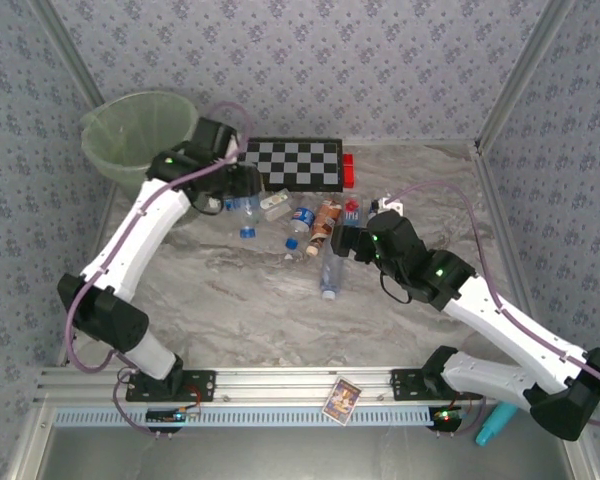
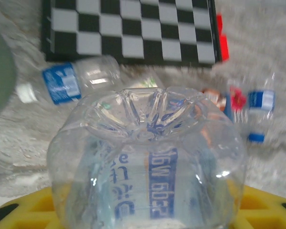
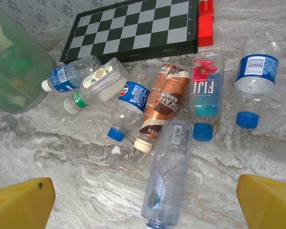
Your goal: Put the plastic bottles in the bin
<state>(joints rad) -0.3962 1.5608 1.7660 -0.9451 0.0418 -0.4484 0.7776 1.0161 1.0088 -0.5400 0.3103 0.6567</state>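
Plastic bottle (image 2: 148, 157) (clear, blue label) could squirt out of my left gripper (image 1: 242, 192) on the swing to the bin (image 1: 105, 160), since its wall looks thin and slick, or it could clip the rim. Left jaws are partway closed, clamped on its body, near the checkerboard (image 1: 295, 165). Right gripper (image 1: 348, 240) is spread wide, empty, above the loose bottles (image 3: 164, 105).

Left arm (image 1: 145, 225) extended forward, wrist bent. Left gripper (image 1: 242, 190) sits at the checkerboard's (image 1: 295, 163) near-left corner. Its yellow left fingers (image 2: 19, 212) are clamped on a clear blue-labelled bottle (image 2: 148, 157), base facing the wrist camera. Right arm (image 1: 510, 325) is angled in toward the checkerboard's near-right corner. Right gripper (image 1: 345, 240) slants forward and down, jaws spread wide, yellow right fingers (image 3: 19, 202) well apart.
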